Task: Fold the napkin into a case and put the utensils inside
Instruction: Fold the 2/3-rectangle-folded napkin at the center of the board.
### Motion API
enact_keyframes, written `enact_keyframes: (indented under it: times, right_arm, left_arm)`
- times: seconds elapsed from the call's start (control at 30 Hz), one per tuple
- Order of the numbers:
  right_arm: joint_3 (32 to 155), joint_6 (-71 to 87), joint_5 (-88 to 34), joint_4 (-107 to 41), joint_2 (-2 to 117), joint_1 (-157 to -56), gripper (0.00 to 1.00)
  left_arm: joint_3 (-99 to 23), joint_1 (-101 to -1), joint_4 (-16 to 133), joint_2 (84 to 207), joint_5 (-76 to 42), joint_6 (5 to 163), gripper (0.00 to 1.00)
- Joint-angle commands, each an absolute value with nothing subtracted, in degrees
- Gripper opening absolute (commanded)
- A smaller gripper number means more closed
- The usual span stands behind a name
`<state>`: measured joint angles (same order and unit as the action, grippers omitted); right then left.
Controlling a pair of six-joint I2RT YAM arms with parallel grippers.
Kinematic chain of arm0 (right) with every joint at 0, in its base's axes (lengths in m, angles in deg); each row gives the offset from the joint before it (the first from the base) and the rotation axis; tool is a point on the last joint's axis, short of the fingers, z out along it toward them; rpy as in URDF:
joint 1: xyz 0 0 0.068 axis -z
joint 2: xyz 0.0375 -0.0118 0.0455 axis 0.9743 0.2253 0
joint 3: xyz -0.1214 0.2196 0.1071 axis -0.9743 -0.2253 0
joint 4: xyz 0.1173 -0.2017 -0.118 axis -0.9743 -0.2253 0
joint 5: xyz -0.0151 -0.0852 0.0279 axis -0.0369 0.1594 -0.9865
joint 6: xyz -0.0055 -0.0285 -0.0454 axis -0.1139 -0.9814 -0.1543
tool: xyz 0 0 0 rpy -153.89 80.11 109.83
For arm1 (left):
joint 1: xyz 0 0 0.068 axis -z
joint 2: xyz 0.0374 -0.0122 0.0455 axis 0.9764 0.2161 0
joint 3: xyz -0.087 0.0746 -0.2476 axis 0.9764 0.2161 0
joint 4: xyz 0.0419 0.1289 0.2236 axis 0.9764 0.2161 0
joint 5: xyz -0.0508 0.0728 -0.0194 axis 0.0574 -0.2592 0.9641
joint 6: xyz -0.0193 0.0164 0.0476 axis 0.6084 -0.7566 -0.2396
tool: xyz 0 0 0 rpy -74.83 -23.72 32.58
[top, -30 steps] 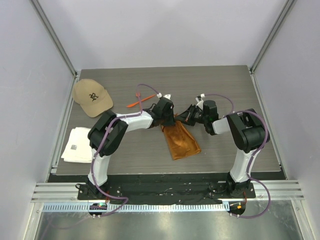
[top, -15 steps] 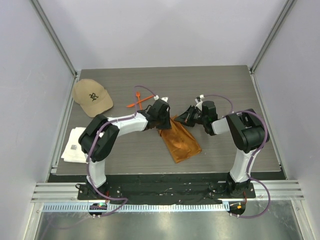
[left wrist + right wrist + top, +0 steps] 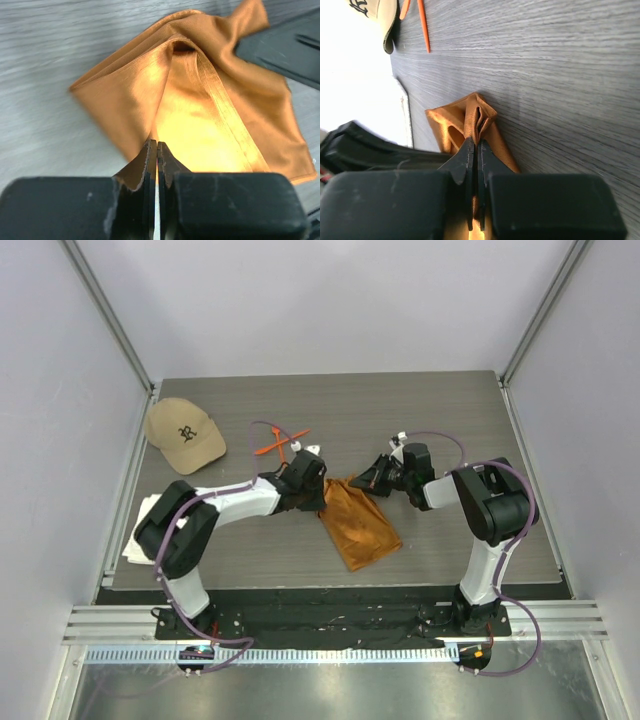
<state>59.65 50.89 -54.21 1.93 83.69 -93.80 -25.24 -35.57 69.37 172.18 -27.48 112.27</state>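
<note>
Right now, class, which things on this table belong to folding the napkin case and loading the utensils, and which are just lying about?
Part of the job:
- napkin, pinched by the right gripper; the left gripper is shut but empty
- utensils, two orange pieces lying crossed beyond the napkin

Just lying about:
- tan cap, far left
- white towel, near left edge

One orange napkin at centre, two orange utensils above it, one tan cap upper left, one white towel at left, two robot arms.
</note>
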Motion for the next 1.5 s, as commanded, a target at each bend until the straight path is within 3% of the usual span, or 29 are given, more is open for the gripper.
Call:
enact_keyframes:
  times: [0.0,0.07,0.2,0.27,0.37,0.47,0.73,1.2,1.47]
  right_arm:
    - [61.75,49.23,-53.68,1.25,81.09,-94.38,0.02]
    - [62.27,49.31,-53.68,0.81,81.09,-94.64,0.02]
    - [62.54,49.31,-53.94,0.45,81.0,-94.64,0.03]
    - [62.45,49.31,-53.94,0.45,80.74,-94.73,0.03]
    - [62.45,49.31,-54.29,0.63,80.56,-94.82,0.08]
    - [62.28,49.31,-54.99,0.63,80.39,-94.82,0.21]
    - [61.48,46.41,-55.79,-1.13,78.89,-94.73,0.31]
    - [63.77,48.17,-56.84,0.28,79.33,-94.73,0.27]
    - [64.47,47.91,-57.28,-2.71,78.28,-94.91,0.07]
  left_arm:
    - [-23.26,-35.95,68.6,162.69,-31.74,112.1,0.07]
    - [-23.52,-36.3,69.75,161.97,-31.57,111.31,0.1]
    - [-23.96,-36.48,71.42,161.44,-30.25,110.69,0.28]
    - [-24.66,-36.39,71.16,162.23,-27.19,109.2,0.3]
    - [-23.18,-36.3,64.59,164.86,-22.27,110.25,0.3]
    - [-23.87,-36.3,59.22,168.73,-18.74,113.14,0.23]
    - [-25.28,-36.3,56.83,171.28,-18.03,114.91,0.2]
    - [-26.59,-36.21,57.62,174.88,-18.73,114.56,0.19]
    - [-29.58,-36.39,58.5,178.66,-22.25,114.47,0.15]
